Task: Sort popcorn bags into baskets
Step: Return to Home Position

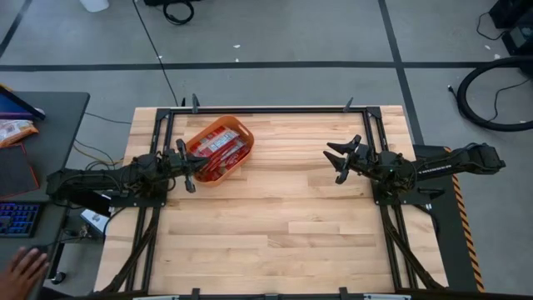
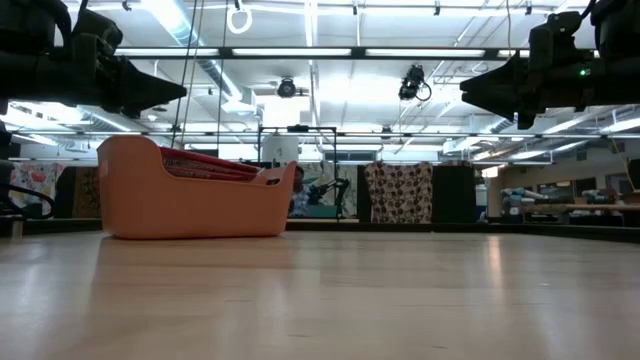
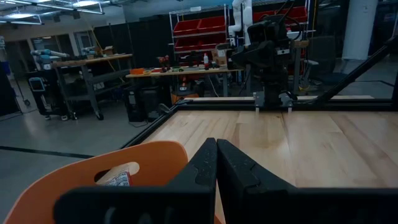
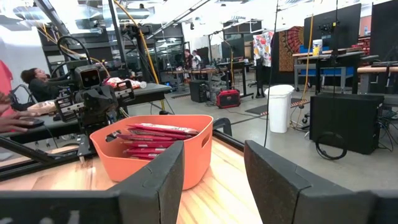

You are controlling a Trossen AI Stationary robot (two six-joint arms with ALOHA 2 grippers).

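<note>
Now: homing step, judged | popcorn bags (image 1: 218,151) in basket (image 1: 248,133) | left pincer (image 1: 193,167) closed, empty | right pincer (image 1: 335,162) agape, empty | next: park arms.

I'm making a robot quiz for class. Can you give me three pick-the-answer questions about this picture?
1. Where are the popcorn bags? A) on the floor B) in a gripper C) in the basket
2. What colour is the basket? A) orange B) blue C) green
3. How is the right gripper? A) shut on a bag B) open, empty C) out of sight

Answers: 1 C, they lie stacked inside it. 2 A, its walls are plainly orange. 3 B, a gap shows between its fingers, nothing held.
</note>
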